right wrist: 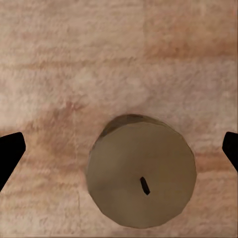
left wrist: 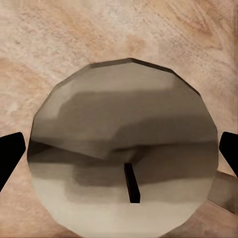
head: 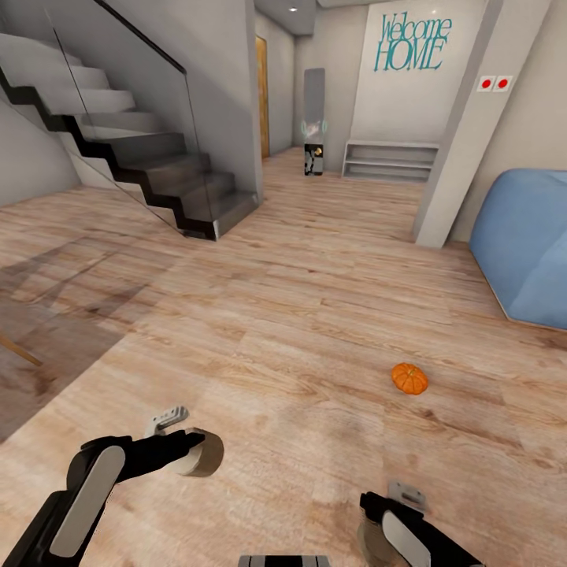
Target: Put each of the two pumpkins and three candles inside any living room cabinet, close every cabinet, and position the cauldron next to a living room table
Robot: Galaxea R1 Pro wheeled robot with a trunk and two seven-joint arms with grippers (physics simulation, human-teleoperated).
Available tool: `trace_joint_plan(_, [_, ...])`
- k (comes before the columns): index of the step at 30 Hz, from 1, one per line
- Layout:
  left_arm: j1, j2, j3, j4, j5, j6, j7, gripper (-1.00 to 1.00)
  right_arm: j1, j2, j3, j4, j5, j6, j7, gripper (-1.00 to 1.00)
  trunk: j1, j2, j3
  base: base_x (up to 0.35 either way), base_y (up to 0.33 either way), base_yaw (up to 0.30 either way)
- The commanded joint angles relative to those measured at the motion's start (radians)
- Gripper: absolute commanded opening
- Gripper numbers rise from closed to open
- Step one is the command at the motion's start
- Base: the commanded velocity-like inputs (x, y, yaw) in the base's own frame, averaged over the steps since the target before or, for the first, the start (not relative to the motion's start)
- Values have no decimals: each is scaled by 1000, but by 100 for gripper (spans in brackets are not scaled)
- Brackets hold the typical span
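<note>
Pumpkins: one (head: 409,379), on the wood floor (head: 299,315). Candles: two, one (head: 201,452) at each gripper, second (right wrist: 141,177).

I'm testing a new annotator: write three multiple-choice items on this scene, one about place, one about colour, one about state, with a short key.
1. Where does the pumpkin lie?
A. on the stairs
B. on the wood floor
C. on the blue seat

2. What colour is the "Welcome HOME" lettering?
A. red
B. black
C. teal

3. What is between the left gripper fingers?
A. a candle
B. a pumpkin
C. nothing

Key: B, it rests on bare floorboards; C, teal letters on the pale wall; A, the left wrist view shows a wicked candle top spanning the gap between the fingers.
</note>
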Motion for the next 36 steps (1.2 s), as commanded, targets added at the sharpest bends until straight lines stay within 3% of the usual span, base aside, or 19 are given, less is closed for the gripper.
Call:
trace_joint_plan(1, [-1, -5, -3, -3, 16, 1, 11, -100, -7, -2, 7, -5, 2, -2, -2, 100, 0, 0, -1, 0, 0, 0])
trace_joint_plan(8, [-1, -14, -2, -4, 64, 0, 12, -100, -9, -1, 7, -6, 34, -41, 37, 100, 0, -1, -5, 0, 0, 0])
trace_joint_plan(12, [-1, -13, -2, -5, 66, 0, 12, -100, -10, -1, 7, -6, 33, -45, 47, 100, 2, -2, -20, 0, 0, 0])
trace_joint_plan(24, [-1, -12, -1, -8, 67, 1, 12, -100, -10, -1, 1, 45, 31, -35, 46, 100, 3, -2, -24, 0, 0, 0])
trace_joint_plan(36, [-1, -12, -1, -8, 67, 1, 12, -100, -10, 2, 1, 48, 31, -35, 47, 100, 7, -4, -67, 0, 0, 0])
